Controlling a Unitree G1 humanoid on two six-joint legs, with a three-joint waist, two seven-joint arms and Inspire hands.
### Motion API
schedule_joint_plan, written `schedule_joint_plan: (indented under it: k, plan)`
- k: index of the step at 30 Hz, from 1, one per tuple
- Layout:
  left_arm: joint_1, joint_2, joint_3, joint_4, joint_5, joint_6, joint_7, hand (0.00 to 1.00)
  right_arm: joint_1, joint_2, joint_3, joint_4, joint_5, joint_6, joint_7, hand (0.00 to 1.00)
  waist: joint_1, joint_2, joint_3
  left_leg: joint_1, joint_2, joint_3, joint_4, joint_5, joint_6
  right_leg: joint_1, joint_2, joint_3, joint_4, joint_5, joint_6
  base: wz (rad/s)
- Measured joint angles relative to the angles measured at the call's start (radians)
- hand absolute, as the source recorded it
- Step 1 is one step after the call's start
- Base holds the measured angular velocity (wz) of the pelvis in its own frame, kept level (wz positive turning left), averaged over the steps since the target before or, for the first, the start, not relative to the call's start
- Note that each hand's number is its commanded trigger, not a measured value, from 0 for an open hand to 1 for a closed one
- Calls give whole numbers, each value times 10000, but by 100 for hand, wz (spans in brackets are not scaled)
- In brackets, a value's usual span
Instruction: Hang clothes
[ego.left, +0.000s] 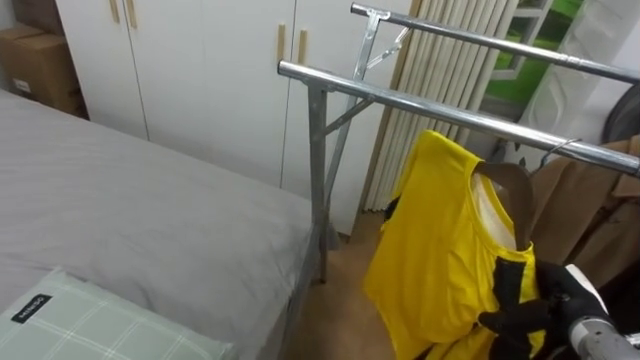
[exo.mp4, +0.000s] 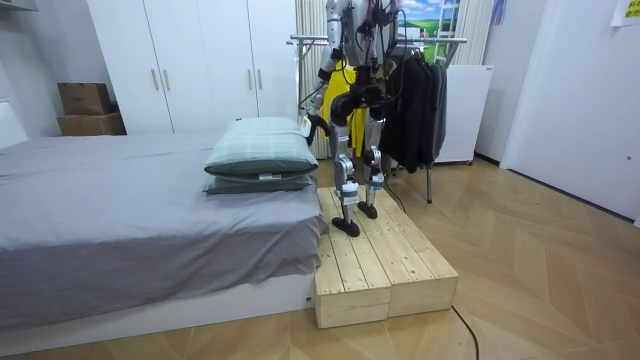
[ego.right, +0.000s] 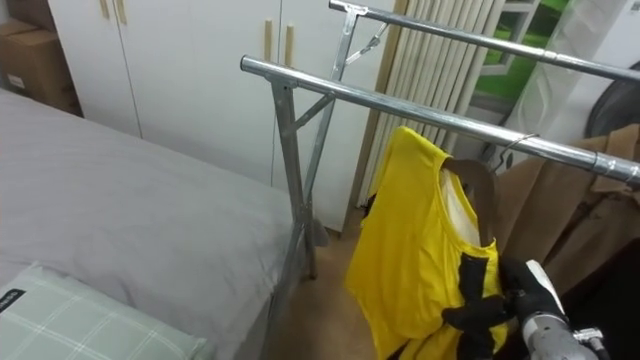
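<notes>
One yellow shirt (ego.left: 440, 250) is hanging on a brown wooden hanger (ego.left: 515, 192). The hanger's metal hook (ego.left: 556, 150) is sitting right at the front rail (ego.left: 400, 100) of the metal clothes rack. It is looking like the hook is over the rail, but you cannot be sure it is resting there by itself.

Your right robot hand (ego.left: 545, 310) is open at the low side of the shirt by its black trim, with its dark fingers (ego.left: 512, 322) against the cloth. Your left robot hand (exo.mp4: 316, 125) is hanging low near the pillows (exo.mp4: 260, 150) in the room view, and it is open.

You are standing on the wooden platform (exo.mp4: 385, 260) between the bed (ego.left: 150, 220) and the rack, facing the rail. Brown clothes (ego.left: 590, 210) are hanging just beside the yellow shirt.

Most of the job is looking done, because the shirt is up on the rail. Straightening the shirt is the part you are coming to now. Move the hand slowly, so the cloth is not tugging the hook off. The shirt is tilting a little toward your hand, so watch that it is settling straight.
</notes>
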Motion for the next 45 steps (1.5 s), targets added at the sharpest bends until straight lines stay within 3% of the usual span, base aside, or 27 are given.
schedule_joint_plan:
  k: [3,6,15,21,33,42,45]
  plan:
    - [-15,-104,0,89,-43,0,0,0,29,24,-221,-218,516,7,-209,0,-76,99,-19,5,-9,-4,1,-2,5,7,-23,-13,2,-9,15,0]
    - [-20,-176,0,88,-77,0,1,0,29,24,-364,-335,1240,8,-550,0,-185,193,17,-49,-15,-8,21,0,6,-49,-32,-5,-2,-19,21,0]
    - [67,-163,156,83,-141,29,-1,0,116,24,-552,-838,2498,196,-1191,0,-553,149,-16,-32,-12,15,66,1,6,-78,-34,12,8,-27,15,0]
    - [95,-145,230,50,-174,73,0,0,258,17,-761,-879,3879,237,-1594,0,-596,122,-36,-1,-20,42,67,1,6,-96,-3,191,-1,-48,34,-1]
    - [493,-225,381,-429,-180,203,0,0,924,19,-1336,-1953,4153,230,-2972,0,-807,199,-51,-134,-9,285,69,4,6,-278,17,241,86,15,0,-5]
    - [510,-376,379,-439,-194,193,57,0,2095,22,-1498,-4209,4299,200,-4565,0,-818,379,-3,-153,-19,417,-2,8,5,-423,21,310,162,-26,7,-3]
    - [519,-375,316,-438,-441,187,93,0,2319,31,-1480,-4694,4305,-37,-4910,0,-823,393,-3,-140,-23,444,-1,7,5,-435,65,466,152,-46,21,-1]
